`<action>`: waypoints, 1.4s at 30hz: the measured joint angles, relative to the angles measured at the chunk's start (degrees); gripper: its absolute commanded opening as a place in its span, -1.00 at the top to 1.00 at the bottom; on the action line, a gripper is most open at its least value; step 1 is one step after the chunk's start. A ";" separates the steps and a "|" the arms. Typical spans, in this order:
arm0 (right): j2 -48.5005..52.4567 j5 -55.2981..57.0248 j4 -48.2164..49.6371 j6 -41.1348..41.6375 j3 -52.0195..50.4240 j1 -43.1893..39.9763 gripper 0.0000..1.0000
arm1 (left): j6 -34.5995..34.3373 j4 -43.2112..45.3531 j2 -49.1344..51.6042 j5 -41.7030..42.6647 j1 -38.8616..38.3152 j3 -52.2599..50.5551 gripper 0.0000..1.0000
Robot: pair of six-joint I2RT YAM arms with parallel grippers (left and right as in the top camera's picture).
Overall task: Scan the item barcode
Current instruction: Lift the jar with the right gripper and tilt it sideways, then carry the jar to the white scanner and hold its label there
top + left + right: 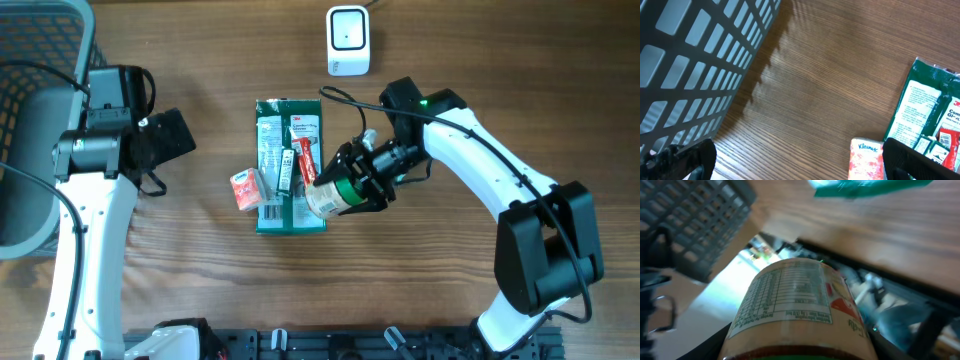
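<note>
Pinching the jar (328, 195) round its body, right fingers (352, 160) are holding it sideways between them, label showing; left fingers (912, 160) are standing spread, empty. Jar's looking rigid, smooth, prob. slippery & breakable w/ some weight, so a mid-body grip is suiting it.

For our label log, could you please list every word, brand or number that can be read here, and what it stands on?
"Kleenex": on the small tissue pack.
"3M": on the green package.
"Com": same package, cut off at the picture's edge.
Label on the jar: a printed table, too blurred to read.
</note>
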 measured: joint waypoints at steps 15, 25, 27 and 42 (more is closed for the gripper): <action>0.00 -5.66 2.16 5.44 0.00 0.00 0.91 | 0.00 0.00 0.00 0.00 0.00 0.00 -1.00; 0.00 9.79 8.94 5.86 0.00 0.00 0.91 | 0.00 0.00 0.00 0.00 0.00 0.00 -1.00; 0.00 19.61 11.65 3.02 0.00 0.07 0.91 | 0.02 0.00 0.00 0.00 0.00 0.00 -1.00; 1.05 49.48 -4.44 -26.21 42.45 -3.76 0.91 | 0.00 0.00 0.00 0.00 0.00 0.00 -1.00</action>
